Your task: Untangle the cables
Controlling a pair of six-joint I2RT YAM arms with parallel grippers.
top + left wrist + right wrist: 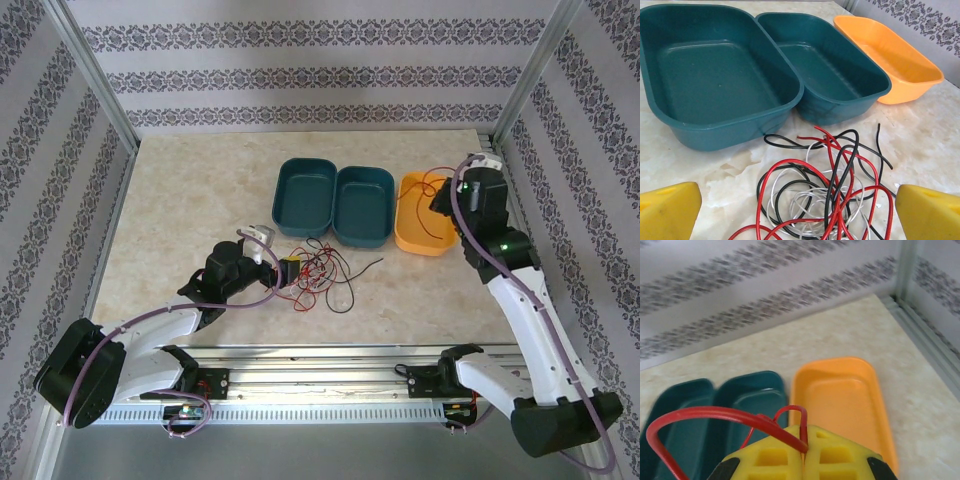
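Note:
A tangle of thin red, black and white cables (318, 275) lies on the marble table in front of the two teal bins. In the left wrist view the tangle (830, 190) sits between my yellow fingers (667, 210), which stand wide apart; my left gripper (800, 220) is open just short of it, holding nothing. My right gripper (804, 445) is shut on a red cable (715, 415), which loops out to the left from between the yellow pads. In the top view that gripper (447, 197) hovers over the orange bin (425, 232) with the red cable (425, 183) arching above it.
Two teal bins (305, 195) (363, 203) stand side by side at mid-table, the orange bin to their right. All three look empty inside. Metal frame posts and patterned walls enclose the table. Bare marble lies to the left and at the far side.

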